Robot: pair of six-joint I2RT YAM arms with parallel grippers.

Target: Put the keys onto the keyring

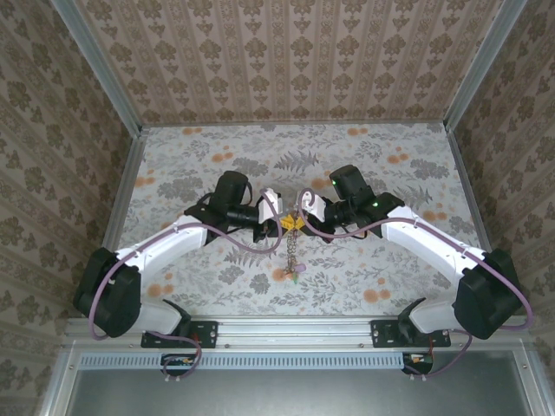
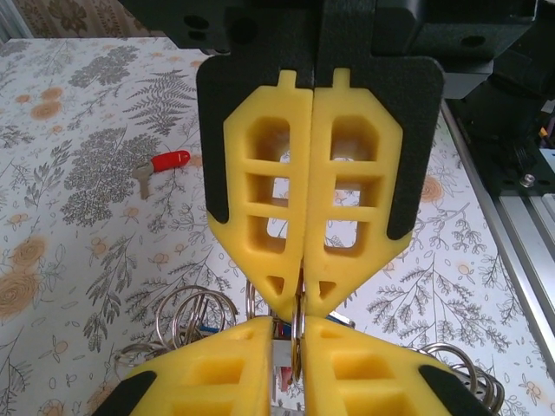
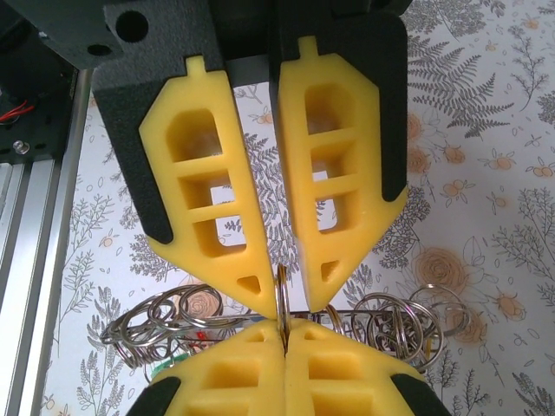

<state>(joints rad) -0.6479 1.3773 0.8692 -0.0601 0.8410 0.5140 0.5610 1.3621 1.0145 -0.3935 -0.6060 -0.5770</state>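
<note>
Meeting tip to tip over the middle of the flowered table (image 1: 217, 147), the two grippers share one thin metal loop. The right gripper (image 3: 284, 328) is clamped tight. Its two yellow fingers press flat against each other, and a loop of the keyring (image 3: 395, 325) is pinched upright at their tips. The left gripper (image 2: 290, 322) faces it from the other side. Its fingers stand a crack apart with the same loop running through the gap, and from where I look I cannot tell whether they press on it or merely bracket it. Something small and pale with a bit of red sits in that gap too, too hidden to name.

The rest of the keyring spreads out beneath both grippers as a tangle of silvery rings, with specks of red, green and blue among them. From above it shows as a thin string running from the fingertips toward the near edge of the table. The red-tagged key (image 2: 171, 160) lies flat on the table by itself, well apart from the rings.
</note>
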